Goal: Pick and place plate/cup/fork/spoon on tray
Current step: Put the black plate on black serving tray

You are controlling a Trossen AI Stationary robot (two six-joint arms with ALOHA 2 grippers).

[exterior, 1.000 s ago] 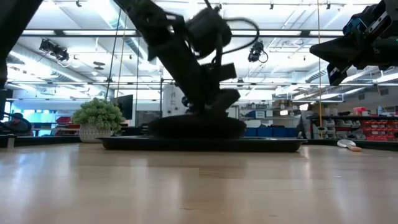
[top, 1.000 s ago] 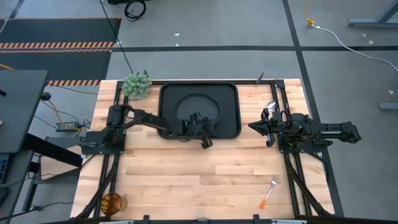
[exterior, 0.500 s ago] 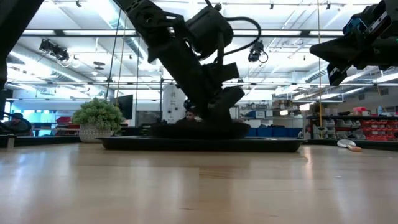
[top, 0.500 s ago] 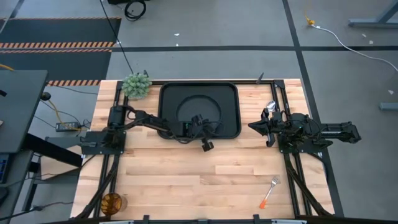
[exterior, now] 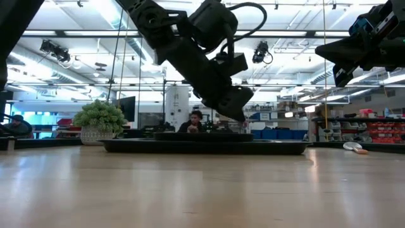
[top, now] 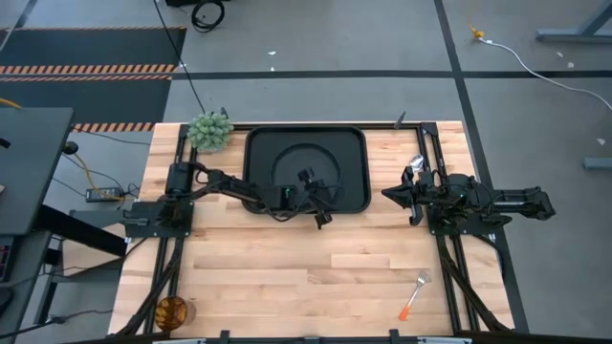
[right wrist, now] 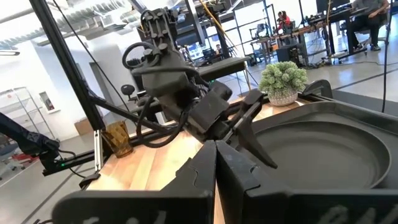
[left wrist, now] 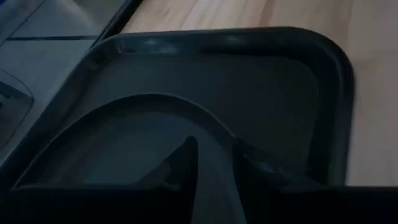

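Note:
The round black plate [top: 304,168] lies flat inside the black tray [top: 356,143] at the table's far middle. My left gripper [top: 316,186] hovers open just above the plate's near edge, clear of it in the low view [exterior: 239,114]. My right gripper [top: 390,194] waits shut and empty, to the right of the tray. The spoon [top: 416,164] lies on the table by the right arm. The fork [top: 414,294] lies at the near right. The amber cup [top: 172,311] stands at the near left corner.
A green plant ball [top: 210,131] stands at the far left, beside the tray's corner. A person [exterior: 195,120] sits in the room beyond the table. Bare wood stretches across the near middle [top: 306,277].
My left gripper has let go of the plate and risen clear of it, shifting a little toward the table's right and far edges. The plate, held tipped above the tray a second ago, now lies flat in it.

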